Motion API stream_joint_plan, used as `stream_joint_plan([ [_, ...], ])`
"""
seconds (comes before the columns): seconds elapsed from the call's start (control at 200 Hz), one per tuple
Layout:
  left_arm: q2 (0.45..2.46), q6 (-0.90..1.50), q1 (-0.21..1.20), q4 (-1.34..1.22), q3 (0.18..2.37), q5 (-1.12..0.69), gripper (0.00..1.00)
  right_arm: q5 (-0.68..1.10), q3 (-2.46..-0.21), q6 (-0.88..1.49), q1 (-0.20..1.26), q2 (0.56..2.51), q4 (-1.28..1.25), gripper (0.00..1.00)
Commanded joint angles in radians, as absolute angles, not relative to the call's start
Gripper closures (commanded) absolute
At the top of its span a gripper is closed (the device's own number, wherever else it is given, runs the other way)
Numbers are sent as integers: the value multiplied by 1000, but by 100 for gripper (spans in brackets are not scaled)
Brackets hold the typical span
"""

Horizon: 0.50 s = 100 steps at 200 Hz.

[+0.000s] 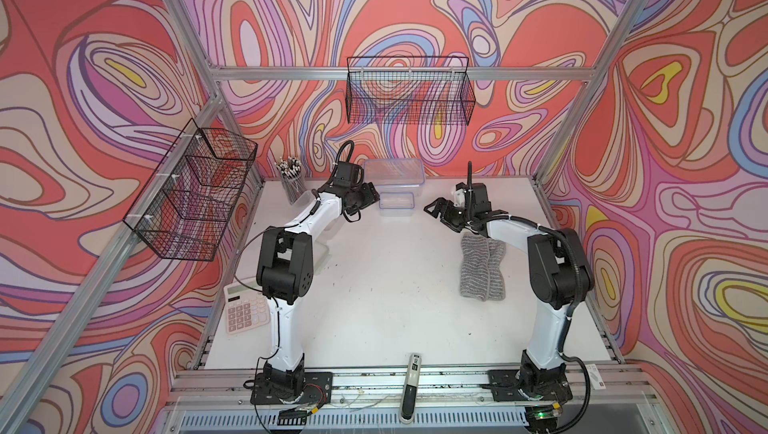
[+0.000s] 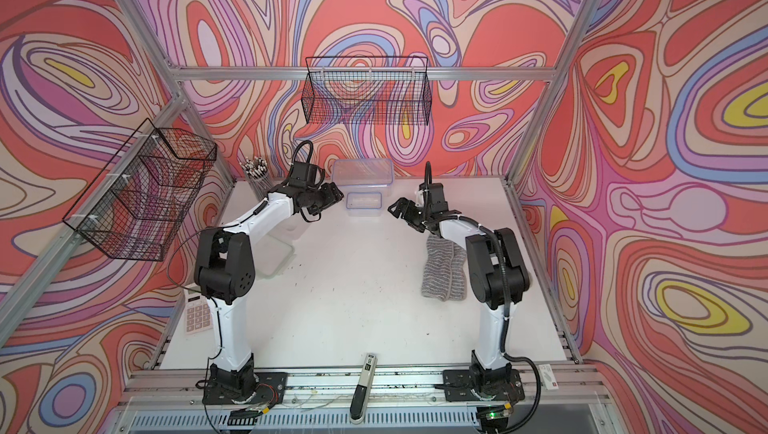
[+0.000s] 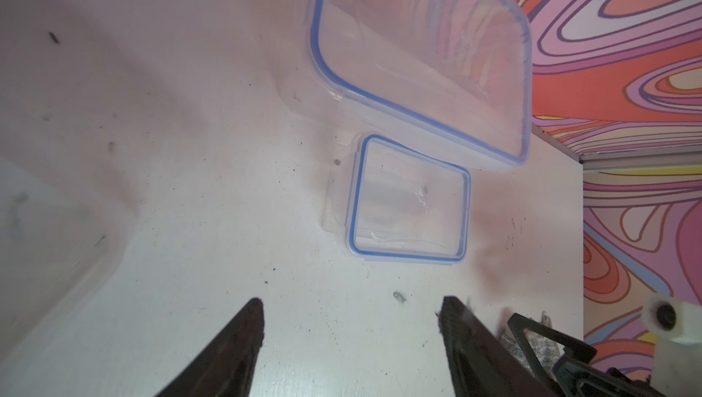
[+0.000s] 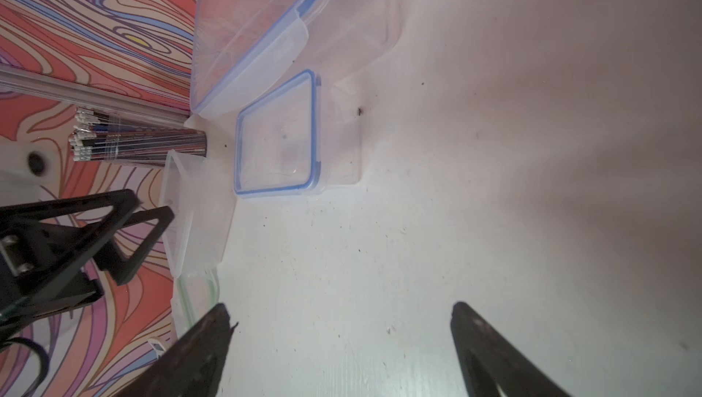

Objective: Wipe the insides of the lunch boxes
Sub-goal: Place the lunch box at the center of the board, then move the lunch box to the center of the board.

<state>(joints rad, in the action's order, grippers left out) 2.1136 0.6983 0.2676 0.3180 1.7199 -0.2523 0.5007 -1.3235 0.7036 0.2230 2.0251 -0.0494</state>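
Two clear lunch boxes stand lidded and a third stands open at the back of the table. The large one (image 1: 394,173) (image 3: 418,53) has a blue-rimmed lid. The small one (image 1: 397,203) (image 3: 410,201) (image 4: 277,137) sits just in front of it. The medium one (image 2: 279,254) (image 4: 193,216), with its green-rimmed lid off, lies partly under my left arm. My left gripper (image 1: 371,195) (image 3: 351,311) hovers open and empty left of the small box. My right gripper (image 1: 433,208) (image 4: 342,315) hovers open and empty to its right. A grey striped cloth (image 1: 482,270) lies beside my right arm.
A clear pen cup (image 1: 293,187) stands at the back left corner. A calculator (image 1: 245,307) lies at the left edge. Wire baskets hang on the back wall (image 1: 407,91) and left wall (image 1: 195,191). A pen-like device (image 1: 411,386) rests on the front rail.
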Motion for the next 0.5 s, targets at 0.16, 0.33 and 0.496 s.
stream_joint_plan([
  [0.16, 2229, 713, 263, 95, 1751, -280, 23, 623, -1445, 966, 219, 2260, -519, 15],
  [0.33, 2289, 765, 263, 14, 1753, -277, 22, 611, -1520, 1004, 219, 2354, -551, 17],
  [0.496, 2329, 799, 262, 10, 1782, -261, 22, 610, -1572, 1035, 220, 2411, -561, 22],
])
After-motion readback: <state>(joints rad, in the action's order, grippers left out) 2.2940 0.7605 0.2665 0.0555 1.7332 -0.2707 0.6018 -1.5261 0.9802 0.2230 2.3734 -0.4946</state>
